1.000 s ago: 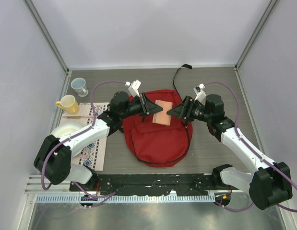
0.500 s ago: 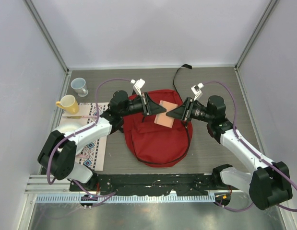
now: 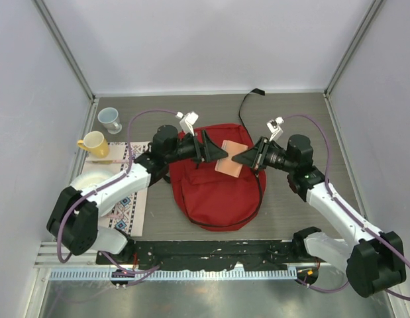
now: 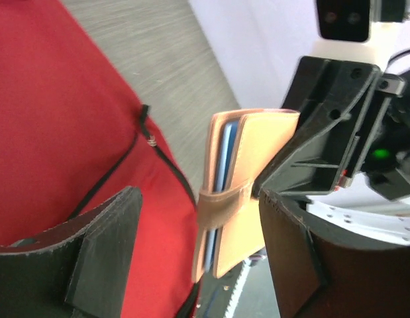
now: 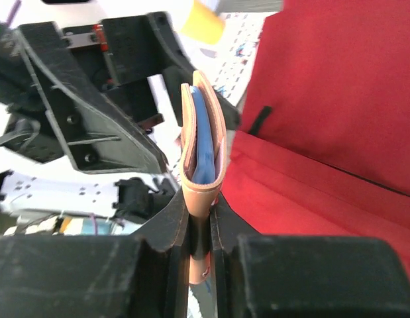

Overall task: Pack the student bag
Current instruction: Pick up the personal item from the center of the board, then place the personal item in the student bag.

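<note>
While the right jaws are clamped tight on the near edge of a tan notebook (image 5: 205, 142), the left jaws stand wide open to either side of it. Both meet over the far half of the student bag (image 3: 218, 195). It lies flat mid-worktop (image 3: 297, 126), bare surface to its right, a patterned mat (image 3: 130, 205) just left. Red fabric, black zipper trim, black strap (image 3: 248, 103) trailing to the far wall.

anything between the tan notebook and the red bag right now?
No object visible. The right gripper pinches the tan notebook above the student bag; the left gripper, open, straddles its other edge without touching. But no open mouth shows in the bag: the zipper there looks closed.
</note>
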Robot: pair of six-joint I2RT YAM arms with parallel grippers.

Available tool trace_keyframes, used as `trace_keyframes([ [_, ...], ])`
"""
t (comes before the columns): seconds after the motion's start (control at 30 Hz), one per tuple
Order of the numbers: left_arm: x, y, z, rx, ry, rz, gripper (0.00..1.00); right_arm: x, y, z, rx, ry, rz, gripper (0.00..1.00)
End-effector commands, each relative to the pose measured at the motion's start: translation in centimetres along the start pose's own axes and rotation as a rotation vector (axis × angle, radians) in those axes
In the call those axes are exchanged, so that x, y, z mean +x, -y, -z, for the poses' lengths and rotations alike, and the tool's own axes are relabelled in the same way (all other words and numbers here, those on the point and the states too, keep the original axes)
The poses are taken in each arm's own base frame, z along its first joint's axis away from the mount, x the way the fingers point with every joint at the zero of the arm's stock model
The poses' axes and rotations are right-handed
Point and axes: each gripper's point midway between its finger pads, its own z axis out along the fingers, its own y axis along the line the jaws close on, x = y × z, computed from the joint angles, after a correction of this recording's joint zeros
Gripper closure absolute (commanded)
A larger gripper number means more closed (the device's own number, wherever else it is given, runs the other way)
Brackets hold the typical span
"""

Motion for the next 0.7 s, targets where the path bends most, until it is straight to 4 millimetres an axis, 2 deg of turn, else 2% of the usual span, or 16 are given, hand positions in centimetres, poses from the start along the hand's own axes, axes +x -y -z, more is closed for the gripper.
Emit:
trace_keyframes([
  [0.0, -2.3, -1.3, 2.1, -0.199, 0.066, -0.121, 0.23, -2.0, 1.7, 1.2, 0.188, 0.107, 0.084, 0.99],
  [0.03, -3.1, -2.3, 2.5, -0.267, 0.100, -0.151, 0.21, -2.7, 2.0, 1.5, 0.223, 0.141, 0.096, 0.99],
  [0.07, -2.6, -3.4, 3.1, -0.328, 0.082, -0.155, 0.18, -3.2, 3.2, 2.1, 0.307, 0.178, 0.092, 0.99],
  [0.13, -3.9, -4.1, 4.0, -0.408, 0.103, -0.225, 0.18, -3.2, 4.9, 3.1, 0.417, 0.199, 0.069, 0.99],
  [0.17, -3.5, -4.7, 4.4, -0.448, 0.073, -0.234, 0.18, -3.7, 5.9, 4.0, 0.495, 0.237, 0.066, 0.99],
  [0.23, -4.5, -5.0, 4.6, -0.498, 0.067, -0.292, 0.18, -4.0, 6.6, 4.9, 0.554, 0.274, 0.060, 0.99],
  [0.27, -4.2, -5.5, 4.8, -0.526, 0.039, -0.298, 0.18, -4.2, 7.3, 5.7, 0.606, 0.305, 0.051, 0.99],
  [0.37, -4.4, -6.2, 4.2, -0.561, -0.009, -0.341, 0.18, -4.8, 7.2, 7.3, 0.657, 0.370, 0.049, 0.99],
  [0.4, -4.7, -5.7, 3.8, -0.552, -0.012, -0.350, 0.19, -5.5, 7.2, 8.3, 0.694, 0.429, 0.053, 0.99],
  [0.43, -4.1, -6.1, 3.1, -0.546, -0.044, -0.349, 0.19, -5.8, 7.0, 8.8, 0.703, 0.450, 0.056, 0.99],
  [0.5, -3.6, -5.5, 2.2, -0.503, -0.076, -0.345, 0.20, -6.1, 7.2, 9.9, 0.748, 0.492, 0.054, 0.99],
  [0.53, -2.6, -5.9, 1.4, -0.496, -0.110, -0.335, 0.21, -6.3, 6.9, 10.4, 0.752, 0.511, 0.060, 0.99],
  [0.67, -0.5, -5.5, -0.4, -0.432, -0.169, -0.266, 0.24, -6.3, 6.9, 11.4, 0.787, 0.537, 0.057, 0.99],
])
